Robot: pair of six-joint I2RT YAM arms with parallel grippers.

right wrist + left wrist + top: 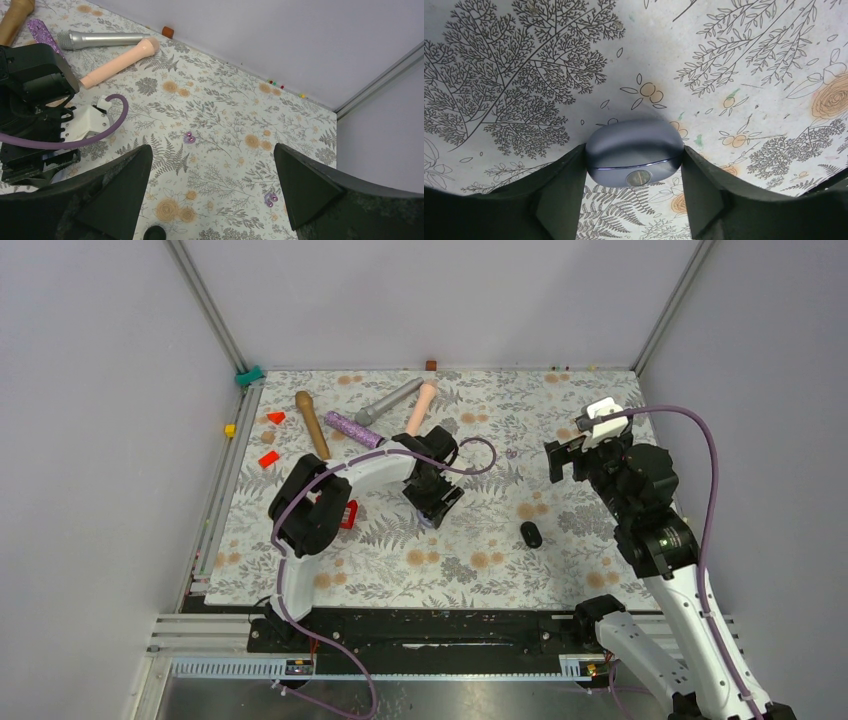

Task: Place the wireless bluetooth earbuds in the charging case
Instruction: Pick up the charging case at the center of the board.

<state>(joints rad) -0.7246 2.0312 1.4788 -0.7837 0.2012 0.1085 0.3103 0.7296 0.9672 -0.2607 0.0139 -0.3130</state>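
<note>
"At mid-mat, under the left wrist: charging case (634, 145), lavender, lid down, seam and small round button facing the camera. It looks to rest flat on the table (499, 60)."

"Grip?"

"Jaws of the left gripper (634, 167) about half-wide, one finger (559, 200) against each end of the case. Reads as a clamp across the long axis, with nothing else in it. No lift visible."

"Why end to end?"

"My guess: it steadies the body so the lid can be worked from above. The lid must come up before anything goes in."

"And the earbuds?"

"Can pick them out. The closed lid hides the wells, and two small purple buds lie on the mat to the right of the case. The black pebble (531, 534) lies to the right, well apart from the case, and is too large to be one."

"Other arm?"

"Jaws of the right gripper (212, 160) at full spread, empty, held high over the far right of the table, well apart from the case. Probably kept out of the left arm's way and free for the lid."

"Surroundings?"

"Red tray (348, 513) just beside the left arm, partly hidden by it. Silver microphone (100, 39) and peach rod (120, 62) near the far edge, away from the work."

"Risk?"

"Smooth rounded shell. An off-centre pinch could squirt it out."
</note>
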